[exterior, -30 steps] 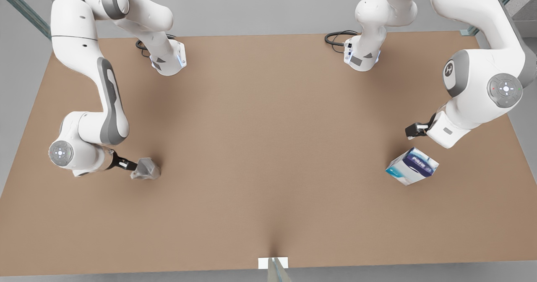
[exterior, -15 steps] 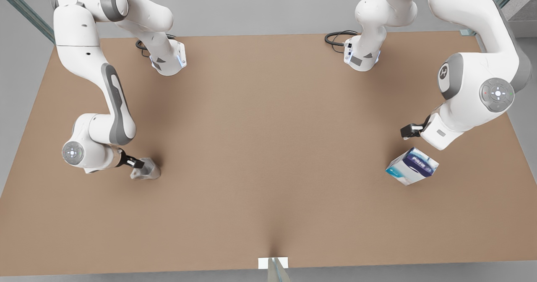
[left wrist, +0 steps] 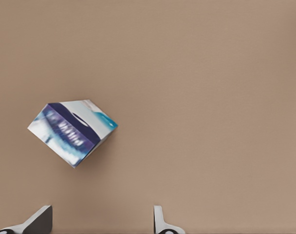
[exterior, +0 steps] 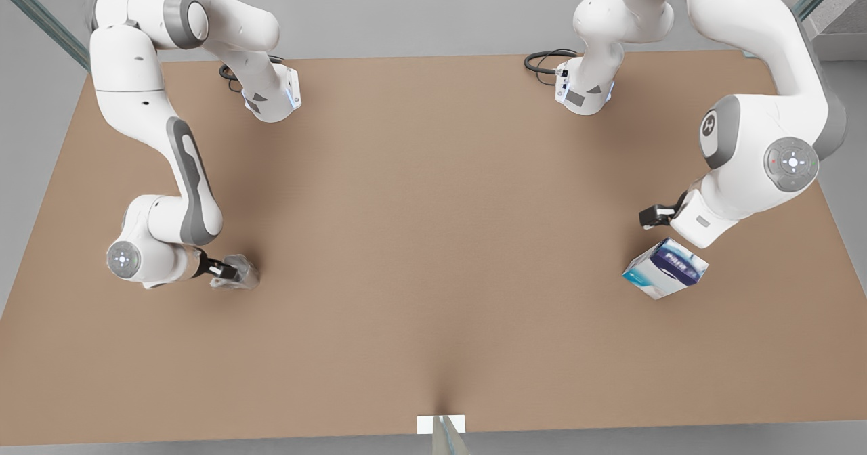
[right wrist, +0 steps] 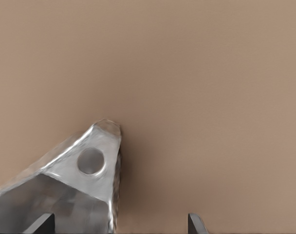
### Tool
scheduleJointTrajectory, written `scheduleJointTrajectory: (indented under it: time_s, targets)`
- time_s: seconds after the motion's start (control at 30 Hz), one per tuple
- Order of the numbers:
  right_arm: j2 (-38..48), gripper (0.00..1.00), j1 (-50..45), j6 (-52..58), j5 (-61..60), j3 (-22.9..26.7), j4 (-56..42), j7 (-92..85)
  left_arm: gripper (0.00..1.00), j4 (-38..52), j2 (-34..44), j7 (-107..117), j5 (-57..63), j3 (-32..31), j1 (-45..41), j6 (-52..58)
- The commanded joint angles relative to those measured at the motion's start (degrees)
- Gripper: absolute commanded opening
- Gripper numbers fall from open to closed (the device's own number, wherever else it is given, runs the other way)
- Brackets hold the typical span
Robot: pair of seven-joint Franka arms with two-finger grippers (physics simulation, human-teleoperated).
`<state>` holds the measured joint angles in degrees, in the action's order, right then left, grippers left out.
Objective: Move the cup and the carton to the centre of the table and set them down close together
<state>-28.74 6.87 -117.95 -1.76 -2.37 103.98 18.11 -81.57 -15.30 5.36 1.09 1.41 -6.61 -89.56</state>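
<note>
Here the cup [exterior: 236,272] lies near the table's [exterior: 433,238] edge on the front view's left, and the carton [exterior: 665,267] sits far across on the front view's right, both well away from the centre. The left wrist view looks down on the carton, so the left gripper [exterior: 650,217] is the one just beside it, hovering short of the box with its fingers [left wrist: 161,223] spread wide and empty. The right gripper [exterior: 220,270] is at the cup, its fingers [right wrist: 195,225] parted, the left one over the body and the right one over bare table; whether they touch it I cannot tell. In the right wrist view the cup [right wrist: 70,183] appears tipped on its side, its long axis running roughly along the table. Its glossy, faceted skin looks slippery and light, so a hold across two opposite flat facets near the thicker middle seems safest. The carton [left wrist: 72,130] stands skewed, one corner turned toward the near edge in the front view, its blue panel facing up. It looks stiff, light and squarish; I would judge a pinch across two parallel side faces best, after turning the wrist to match the skew.
</note>
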Motion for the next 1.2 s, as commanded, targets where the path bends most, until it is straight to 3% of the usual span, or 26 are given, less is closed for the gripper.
scheduleJointTrajectory:
  time_s: [0.0, 0.13, 0.2, 0.27, 0.63, 0.8, 0.83, 1.0, 1.03, 1.07, 1.1, 1.17]
  targets:
    - [0.0, 1.0, 0.1, 0.0, 0.0, 0.0, 0.0, 0.0, 1.0, -0.1, 0.0, 0.0, -0.1, 0.0, 0.0, 0.0]
    - [-2.1, 1.0, 0.2, 0.0, 0.0, 0.0, -0.6, -0.1, 1.0, 0.0, -0.5, 0.0, 0.0, 0.0, -0.3, -0.3]
    - [-2.2, 0.39, 0.5, 0.3, -1.6, 0.0, -0.6, -2.0, 1.0, -0.1, -0.5, -0.2, 0.0, 0.0, -0.2, 0.3]
    - [-2.4, 0.25, 0.4, 0.3, -1.8, 0.0, -0.5, -2.0, 1.0, -0.2, -0.6, 0.0, 0.1, 0.0, -0.3, 0.3]
    - [-4.3, 0.21, 0.2, 1.1, -1.8, -0.5, -2.1, -1.9, 1.0, -0.2, -0.6, 0.0, 0.5, 0.1, -0.8, 0.3]
    - [-4.0, 0.21, -0.4, 4.2, -1.9, -3.2, -6.7, -1.8, 1.0, -0.1, -0.3, -0.1, 1.5, 0.2, -0.6, 0.4]
    - [-4.6, 0.21, -1.7, 4.1, -3.8, -5.6, -10.2, -1.9, 1.0, -0.1, -0.3, -0.1, 1.5, 0.2, -0.3, 0.4]
    - [-19.3, 0.21, -23.7, 2.9, -12.8, -4.7, -34.8, -1.1, 1.0, 0.6, -0.5, 0.5, 1.7, 0.8, 0.1, 0.2]
    - [-21.4, 0.21, -29.2, 2.5, -16.2, -1.5, -38.7, -0.9, 1.0, 0.8, -0.4, 6.8, 1.7, 1.1, 0.4, 0.3]
    - [-23.8, 0.21, -37.6, 2.5, -24.9, 7.6, -41.8, -1.0, 1.0, 0.9, -0.3, 12.5, 1.7, 1.1, 1.2, 1.1]
    - [-26.4, 0.21, -44.0, 2.5, -32.8, 14.9, -43.9, -0.9, 1.0, 0.7, -0.3, 12.1, 11.5, 0.3, 0.5, 1.1]
    - [-30.1, 0.21, -48.7, 2.5, -37.4, 20.5, -47.3, 1.3, 0.99, 1.2, -0.2, 12.0, 11.2, -0.5, 1.2, 2.4]
